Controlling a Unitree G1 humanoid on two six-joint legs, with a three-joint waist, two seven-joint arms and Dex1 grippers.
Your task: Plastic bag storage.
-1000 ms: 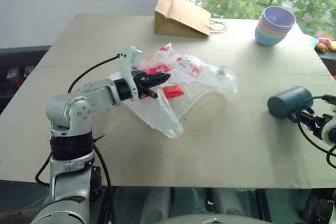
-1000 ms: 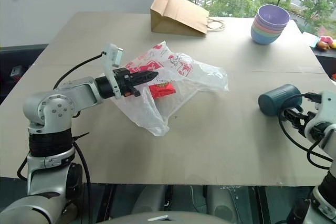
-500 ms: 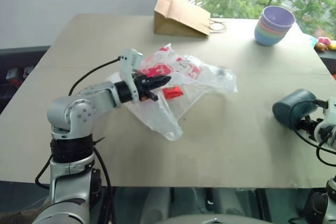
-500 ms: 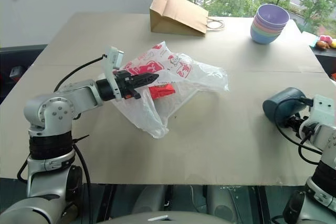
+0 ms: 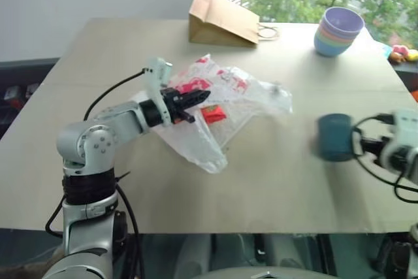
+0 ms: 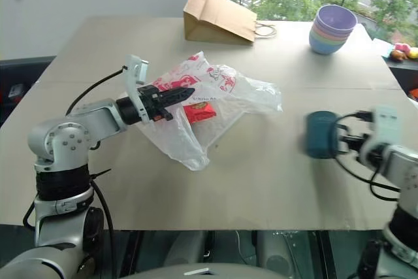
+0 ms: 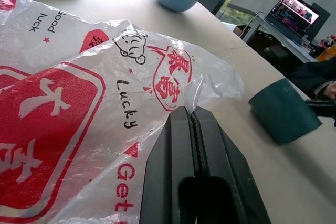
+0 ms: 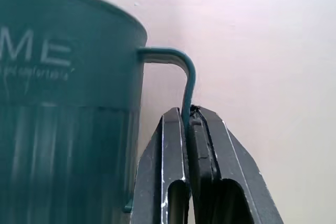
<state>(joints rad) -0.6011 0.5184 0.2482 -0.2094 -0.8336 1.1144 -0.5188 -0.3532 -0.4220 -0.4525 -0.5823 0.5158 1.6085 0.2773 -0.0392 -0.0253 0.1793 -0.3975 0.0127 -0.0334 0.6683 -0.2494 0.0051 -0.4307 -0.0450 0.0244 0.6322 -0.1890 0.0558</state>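
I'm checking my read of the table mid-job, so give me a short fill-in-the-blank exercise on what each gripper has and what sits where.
1. The left gripper is shut on a fold of the ____.
2. The right gripper is pinching the teal mug by its ____.
3. The stack of bowls stands at the table's far ____ corner.
4. The brown paper bag lies at the table's ____ edge.

Missing words: plastic bag; handle; right; far

Right gripper (image 8: 190, 116) has closed on the teal mug's (image 6: 321, 134) handle (image 8: 185, 74). Mug has been carried left across the table (image 5: 274, 181), now nearer the plastic bag (image 5: 222, 106) than a second ago, blurred in transit.
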